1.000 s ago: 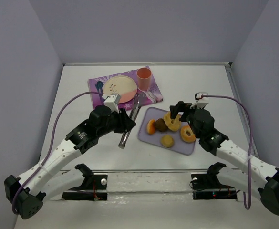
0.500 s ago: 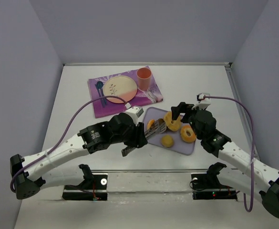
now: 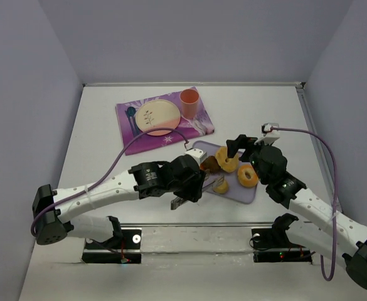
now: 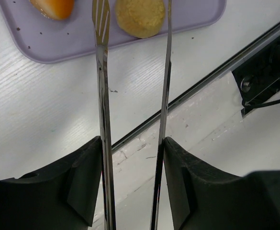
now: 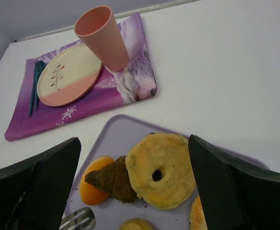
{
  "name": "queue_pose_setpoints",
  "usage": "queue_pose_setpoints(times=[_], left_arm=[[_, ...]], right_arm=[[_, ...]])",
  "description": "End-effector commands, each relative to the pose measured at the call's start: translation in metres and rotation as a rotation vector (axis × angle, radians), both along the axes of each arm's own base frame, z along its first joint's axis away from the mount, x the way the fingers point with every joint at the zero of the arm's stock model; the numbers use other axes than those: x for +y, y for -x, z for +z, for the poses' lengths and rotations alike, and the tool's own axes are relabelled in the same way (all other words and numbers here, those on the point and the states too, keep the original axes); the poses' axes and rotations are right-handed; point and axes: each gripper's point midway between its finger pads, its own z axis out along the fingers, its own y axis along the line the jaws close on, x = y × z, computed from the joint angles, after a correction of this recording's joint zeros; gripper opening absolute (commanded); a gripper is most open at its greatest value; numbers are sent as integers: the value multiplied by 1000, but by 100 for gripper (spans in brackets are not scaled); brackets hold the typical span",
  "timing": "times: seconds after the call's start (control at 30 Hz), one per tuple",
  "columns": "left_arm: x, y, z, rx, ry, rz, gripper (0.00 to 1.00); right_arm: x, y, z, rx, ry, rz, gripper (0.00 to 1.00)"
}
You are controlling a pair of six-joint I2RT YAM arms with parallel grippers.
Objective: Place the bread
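Observation:
The bread (image 4: pixel 135 17), a small golden-tan bun, lies at the near edge of the lilac tray (image 4: pixel 58 43). It also shows in the top view (image 3: pixel 221 186) and at the bottom of the right wrist view (image 5: pixel 137 224). My left gripper (image 4: pixel 132 163) is part open, holding metal tongs (image 4: pixel 101 72). The tongs' two arms stand apart, and their tips straddle the bread. In the top view the left gripper (image 3: pixel 192 187) is at the tray's near left corner. My right gripper (image 3: pixel 236 145) hovers open and empty over the far side of the tray.
The tray (image 3: pixel 249 194) also holds a large tan ring pastry (image 5: pixel 161 170), a dark brown piece (image 5: pixel 113 179), an orange bun (image 5: pixel 91 189) and a glazed doughnut (image 3: pixel 247 176). A purple placemat (image 3: pixel 133 135) at the back left carries a plate (image 3: pixel 157 116), a pink cup (image 3: pixel 190 102) and blue cutlery (image 3: pixel 131 116).
My left arm has swung right and toward the near edge with the tongs, bringing their tips from beside the tray to the bread. The right arm has barely moved.

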Motion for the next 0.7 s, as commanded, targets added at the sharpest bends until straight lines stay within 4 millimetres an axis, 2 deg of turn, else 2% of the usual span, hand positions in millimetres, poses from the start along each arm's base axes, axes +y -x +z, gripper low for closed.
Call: queue_pose_setpoints(times=[0.0,0.13,0.4,0.5,0.67], left_arm=[[-8,-10,20,-62,14,-7,61],[-12,-9,11,-45,-25,-28,62],[-21,-6,9,-31,-51,-80,62],[-18,-6,1,-19,-91,-83,63],[-25,-4,-8,-4,-121,-127,65]], right_arm=[[-8,0,6,-24,-9,-32,100],[-9,0,7,-26,-8,-36,100],[-11,1,4,-22,-1,-42,100],[-12,2,5,-25,-8,-46,100],[-14,2,5,-28,-7,-53,100]])
